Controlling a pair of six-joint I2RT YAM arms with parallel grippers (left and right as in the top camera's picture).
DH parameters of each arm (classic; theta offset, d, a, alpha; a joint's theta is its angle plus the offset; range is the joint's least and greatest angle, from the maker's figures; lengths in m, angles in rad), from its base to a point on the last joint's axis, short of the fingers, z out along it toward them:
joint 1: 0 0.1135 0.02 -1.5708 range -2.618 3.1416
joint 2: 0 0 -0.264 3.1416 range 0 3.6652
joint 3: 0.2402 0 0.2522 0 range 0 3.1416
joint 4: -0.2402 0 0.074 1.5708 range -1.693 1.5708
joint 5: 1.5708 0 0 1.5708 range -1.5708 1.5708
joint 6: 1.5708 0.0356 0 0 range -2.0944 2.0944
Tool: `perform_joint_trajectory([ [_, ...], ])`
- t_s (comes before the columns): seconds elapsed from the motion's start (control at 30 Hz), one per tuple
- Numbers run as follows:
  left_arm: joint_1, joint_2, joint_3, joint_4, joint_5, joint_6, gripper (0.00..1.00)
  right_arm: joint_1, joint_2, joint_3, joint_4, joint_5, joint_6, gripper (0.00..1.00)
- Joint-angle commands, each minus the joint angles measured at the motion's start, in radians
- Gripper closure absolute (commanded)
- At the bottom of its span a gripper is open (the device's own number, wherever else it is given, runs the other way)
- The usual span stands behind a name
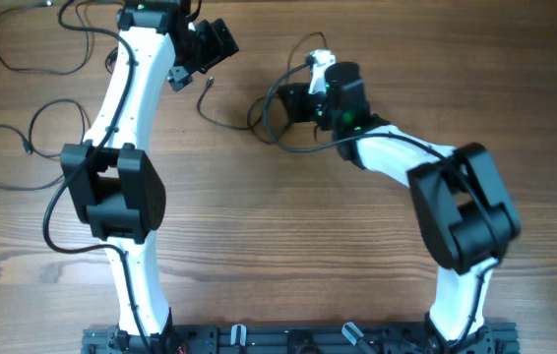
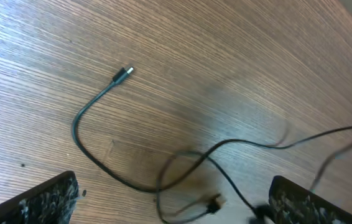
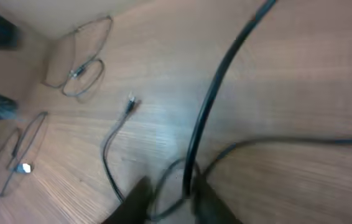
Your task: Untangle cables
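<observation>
The cables lay as three separate cords on the wooden table [image 1: 288, 226]. The nearest cord [image 1: 227, 120] sat between your two arms. Its silvery plug [image 2: 124, 73] pointed toward the left arm, and its other end curled into loose loops [image 1: 269, 113] right at the right gripper [image 3: 176, 199].

In the right wrist view, that gripper's fingers [image 3: 216, 202] stood a little apart, low over the loops. A black line ran up between them without being pinched. The view was blurred, and you could not tell whether that line was the cord or the arm's own wire.

Your left gripper [image 2: 173, 183] hung above the same cord with its fingers [image 2: 39, 202] spread wide, grasping nothing. The cord's curve passed below the gap.

The other two cords lay well apart from this one, off on the left side of the table. One was a loose loop with its plug [image 3: 75, 73] inside it. The other [image 3: 23, 167] was a second loop nearer the table's left edge.
</observation>
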Motion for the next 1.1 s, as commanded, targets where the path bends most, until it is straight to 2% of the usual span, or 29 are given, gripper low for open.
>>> perform_joint_trajectory([
  [0.0,-0.018,0.006,0.001,-0.005,-0.010,-0.010,0.00,-0.006,0.012,0.049,-0.042,0.046,-0.008,0.01],
  [0.1,-0.031,0.006,-0.003,-0.016,-0.009,0.006,0.00,-0.064,-0.067,0.050,-0.151,0.016,0.066,0.00],
  [0.27,-0.098,0.006,-0.059,-0.014,-0.012,0.241,0.00,-0.227,-0.281,0.050,-0.488,0.019,0.065,0.00],
  [0.37,-0.148,0.006,-0.151,0.071,-0.025,0.345,0.00,-0.324,-0.379,0.050,-0.701,0.019,0.064,0.00],
  [0.4,-0.162,0.006,-0.184,0.114,-0.025,0.386,0.00,-0.351,-0.399,0.050,-0.763,0.019,0.055,0.00],
  [0.57,-0.225,0.006,-0.349,0.311,-0.029,0.740,0.00,-0.400,-0.420,0.046,-0.958,0.020,-0.152,0.00],
  [0.73,-0.222,0.006,-0.414,0.413,-0.148,0.762,0.00,-0.399,-0.420,0.013,-0.991,0.045,-0.170,0.00],
  [0.9,-0.208,0.006,-0.469,0.455,-0.147,0.762,0.03,-0.399,-0.420,0.005,-0.979,0.045,-0.167,0.00],
  [0.97,-0.208,0.006,-0.504,0.478,-0.147,0.762,0.09,-0.399,-0.420,0.005,-0.976,0.045,-0.167,0.00],
  [1.07,-0.209,0.006,-0.547,0.483,-0.144,0.762,0.30,-0.399,-0.420,0.005,-0.972,0.045,-0.166,0.00],
])
